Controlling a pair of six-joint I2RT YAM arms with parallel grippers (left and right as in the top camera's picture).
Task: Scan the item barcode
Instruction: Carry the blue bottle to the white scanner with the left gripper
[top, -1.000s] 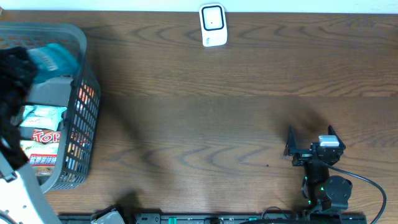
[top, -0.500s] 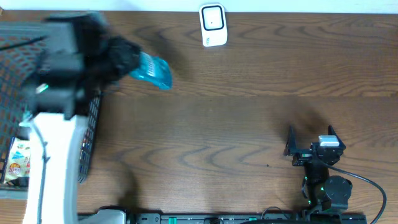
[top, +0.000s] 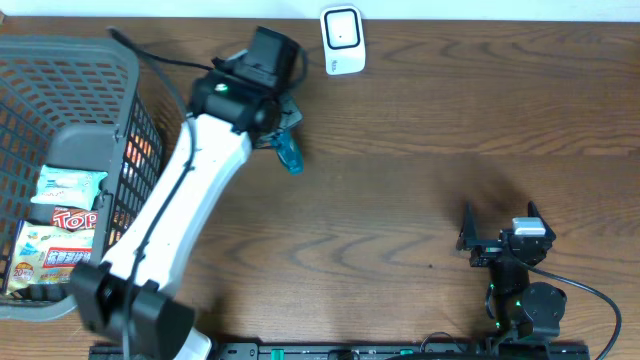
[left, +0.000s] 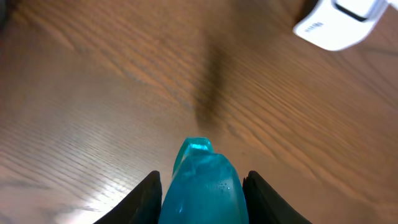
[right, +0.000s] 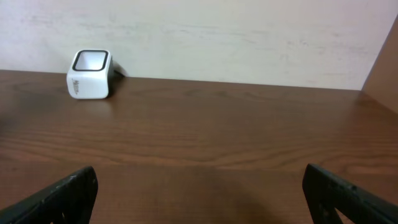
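I read this as a mock shop checkout: a white barcode scanner (top: 342, 40) stands on the wooden table (top: 400, 180), a grey plastic shopping basket (top: 70, 43) holds snack packets (top: 60, 225), and a plain pale wall (right: 217, 37) runs behind.

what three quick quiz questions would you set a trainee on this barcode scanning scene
1. True or false: the right claw grips the teal item.
2. Where does the white scanner stand? A) beside the right claw B) at the far edge of the table C) between the two claws
3. Fill in: the snack packets lie in the ___.

Key
1. False: the left claw is shut on the teal item, while the right claw is open with nothing in it.
2. B
3. basket
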